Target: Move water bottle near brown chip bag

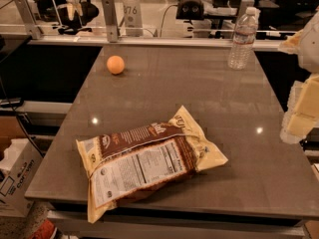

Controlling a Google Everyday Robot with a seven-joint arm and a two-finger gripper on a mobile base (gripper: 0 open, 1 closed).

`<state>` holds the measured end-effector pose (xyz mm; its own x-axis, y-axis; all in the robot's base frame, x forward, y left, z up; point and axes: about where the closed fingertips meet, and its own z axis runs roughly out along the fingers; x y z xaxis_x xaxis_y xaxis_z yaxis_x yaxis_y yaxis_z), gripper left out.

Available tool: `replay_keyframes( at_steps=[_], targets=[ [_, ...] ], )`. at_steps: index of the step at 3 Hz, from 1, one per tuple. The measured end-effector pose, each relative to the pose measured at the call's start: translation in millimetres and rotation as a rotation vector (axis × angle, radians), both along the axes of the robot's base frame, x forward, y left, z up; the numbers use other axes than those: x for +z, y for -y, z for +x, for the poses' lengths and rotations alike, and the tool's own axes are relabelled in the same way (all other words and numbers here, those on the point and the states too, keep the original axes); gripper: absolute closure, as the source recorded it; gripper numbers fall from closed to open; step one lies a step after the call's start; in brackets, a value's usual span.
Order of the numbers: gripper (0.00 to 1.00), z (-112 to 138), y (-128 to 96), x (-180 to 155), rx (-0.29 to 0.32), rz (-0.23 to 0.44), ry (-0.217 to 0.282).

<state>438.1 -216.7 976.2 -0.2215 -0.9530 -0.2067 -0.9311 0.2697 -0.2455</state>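
Observation:
The water bottle (242, 40) is clear and ribbed with a white cap. It stands upright at the far right corner of the grey table (199, 98). The brown chip bag (144, 161) lies flat near the table's front edge, left of centre, with its white nutrition panel facing up. The bottle and the bag are far apart. My gripper (304, 101) shows as pale cream-yellow shapes at the right edge of the view, above the table's right side. It is to the right of the bottle and nearer the front, and it touches nothing.
An orange ball (115, 64) rests at the far left of the table. A metal rail with upright posts (110, 20) runs along the far edge. A cardboard box (15, 178) sits on the floor at the front left. Desks and people are behind the rail.

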Motion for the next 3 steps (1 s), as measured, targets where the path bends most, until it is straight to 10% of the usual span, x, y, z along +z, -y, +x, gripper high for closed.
replay_keyframes(
  at_steps=[3],
  targets=[
    [0.0,34,11,4,-0.057,0.043,0.089]
  ],
)
